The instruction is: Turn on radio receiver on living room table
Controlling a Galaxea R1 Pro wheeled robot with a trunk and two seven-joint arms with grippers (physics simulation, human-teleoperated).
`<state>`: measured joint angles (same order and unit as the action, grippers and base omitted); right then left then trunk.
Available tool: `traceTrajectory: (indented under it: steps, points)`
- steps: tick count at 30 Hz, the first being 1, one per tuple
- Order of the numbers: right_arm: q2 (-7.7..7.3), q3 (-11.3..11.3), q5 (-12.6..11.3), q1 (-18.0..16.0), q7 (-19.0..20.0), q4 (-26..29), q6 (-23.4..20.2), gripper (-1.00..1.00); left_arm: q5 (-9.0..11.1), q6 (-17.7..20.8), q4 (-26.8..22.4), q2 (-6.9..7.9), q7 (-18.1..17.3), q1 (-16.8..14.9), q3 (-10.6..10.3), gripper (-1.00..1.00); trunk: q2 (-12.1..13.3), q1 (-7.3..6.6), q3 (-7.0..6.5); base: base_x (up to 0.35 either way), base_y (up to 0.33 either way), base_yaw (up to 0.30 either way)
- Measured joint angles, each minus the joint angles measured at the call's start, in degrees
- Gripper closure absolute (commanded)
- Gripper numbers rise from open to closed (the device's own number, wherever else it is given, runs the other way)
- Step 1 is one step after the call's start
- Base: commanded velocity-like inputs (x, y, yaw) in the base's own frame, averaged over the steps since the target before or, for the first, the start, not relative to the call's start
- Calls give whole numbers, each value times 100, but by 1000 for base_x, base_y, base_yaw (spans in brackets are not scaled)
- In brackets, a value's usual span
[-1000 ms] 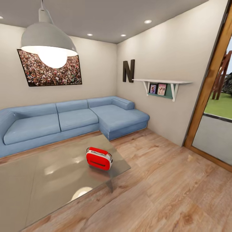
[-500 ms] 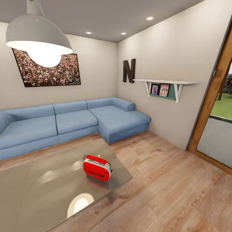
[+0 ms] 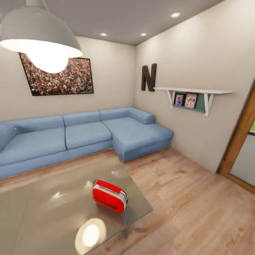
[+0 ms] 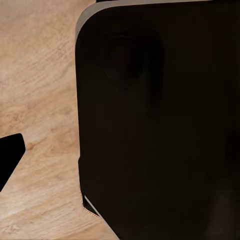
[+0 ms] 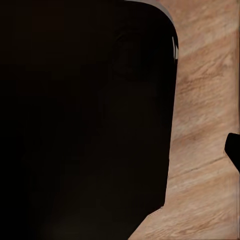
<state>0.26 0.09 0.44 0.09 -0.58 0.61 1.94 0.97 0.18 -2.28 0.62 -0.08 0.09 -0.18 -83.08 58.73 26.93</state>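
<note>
Camera moved closer; radio unmoved near table corner, sofa behind. Claw states: cannot tell, wrist views dark.

My bench stands on the floor before me, the radio on it near its right edge, toward the near right corner. Behind the bench the sofa runs along the back wall into the right corner. A shelf hangs on the right wall; a lamp hangs above the bench.

A large matte black body panel with rounded corners and a thin pale edge is seen from both wrist cameras.
</note>
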Motion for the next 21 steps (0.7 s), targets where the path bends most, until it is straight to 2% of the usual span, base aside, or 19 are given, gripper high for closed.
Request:
traceTrajectory:
  steps: [8,21]
  points:
    - [0,5,0,0,5,0,-9,-100,0,0,0,-8,1,0,9,-100,0,0,0,321,-11,242]
    - [0,9,0,0,6,0,-9,-100,-6,8,0,-16,-1,0,0,-100,0,0,0,283,-190,4]
